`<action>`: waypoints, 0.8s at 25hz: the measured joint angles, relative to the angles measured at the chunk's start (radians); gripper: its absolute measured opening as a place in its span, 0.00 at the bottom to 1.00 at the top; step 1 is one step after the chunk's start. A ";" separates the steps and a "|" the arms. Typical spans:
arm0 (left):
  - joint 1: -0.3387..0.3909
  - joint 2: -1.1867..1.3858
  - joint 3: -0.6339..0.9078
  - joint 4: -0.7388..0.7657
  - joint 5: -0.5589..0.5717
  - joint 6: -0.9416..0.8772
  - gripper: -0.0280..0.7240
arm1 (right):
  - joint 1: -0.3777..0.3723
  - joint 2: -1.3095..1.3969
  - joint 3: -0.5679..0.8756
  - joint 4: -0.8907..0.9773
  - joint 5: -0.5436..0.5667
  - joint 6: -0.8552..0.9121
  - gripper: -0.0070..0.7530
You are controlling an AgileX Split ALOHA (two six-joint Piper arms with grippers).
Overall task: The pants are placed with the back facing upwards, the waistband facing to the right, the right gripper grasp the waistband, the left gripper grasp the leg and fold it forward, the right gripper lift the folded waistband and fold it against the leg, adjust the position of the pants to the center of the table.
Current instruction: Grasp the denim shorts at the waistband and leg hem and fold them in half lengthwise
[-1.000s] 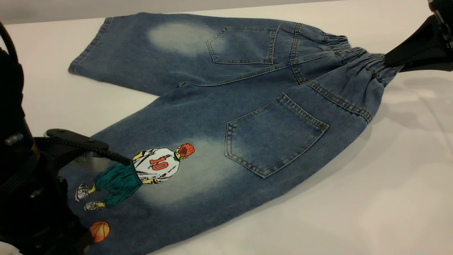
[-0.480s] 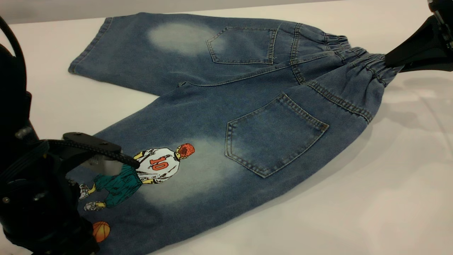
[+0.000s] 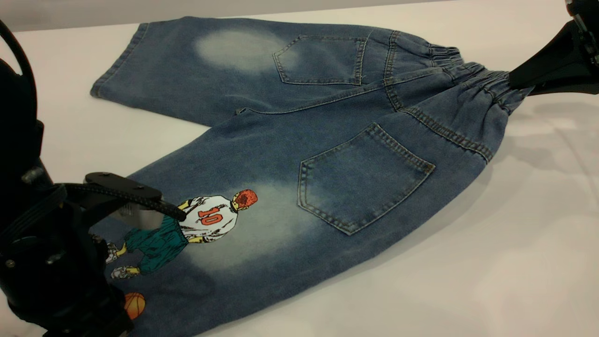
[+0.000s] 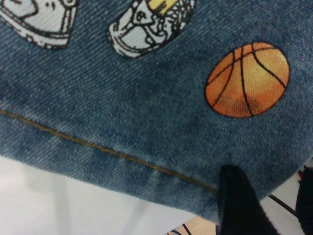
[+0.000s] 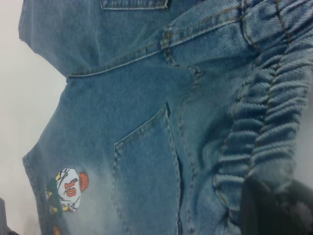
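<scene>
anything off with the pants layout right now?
One thing: the waistband is bunched and lifted off the table at the near corner, where the right gripper pinches it. The pants otherwise lie flat, back up, no damage seen. The left gripper is at the near leg's hem.

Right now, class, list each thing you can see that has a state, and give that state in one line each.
Pants: spread out, back pockets up, not yet folded.
Waistband: bunched and pulled up off the table at the near end.
Near leg: flat, printed side up, hem at the left gripper.
Far leg: flat on the table.
Right gripper: shut on the waistband.
Left gripper: at the near leg's hem.
</scene>
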State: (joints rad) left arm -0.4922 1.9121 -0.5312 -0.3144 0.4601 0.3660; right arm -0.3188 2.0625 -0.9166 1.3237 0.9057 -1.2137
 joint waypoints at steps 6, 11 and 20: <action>0.000 0.009 0.000 0.000 -0.019 0.000 0.43 | 0.000 0.000 0.000 0.000 0.000 -0.002 0.06; 0.000 0.041 -0.002 0.000 -0.023 -0.009 0.43 | 0.000 0.000 0.000 0.000 0.000 -0.003 0.06; 0.000 0.044 -0.001 0.008 -0.027 -0.008 0.32 | 0.000 0.000 0.000 0.000 0.000 -0.002 0.06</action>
State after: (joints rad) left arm -0.4922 1.9560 -0.5323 -0.3062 0.4330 0.3580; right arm -0.3188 2.0625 -0.9166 1.3237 0.9057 -1.2155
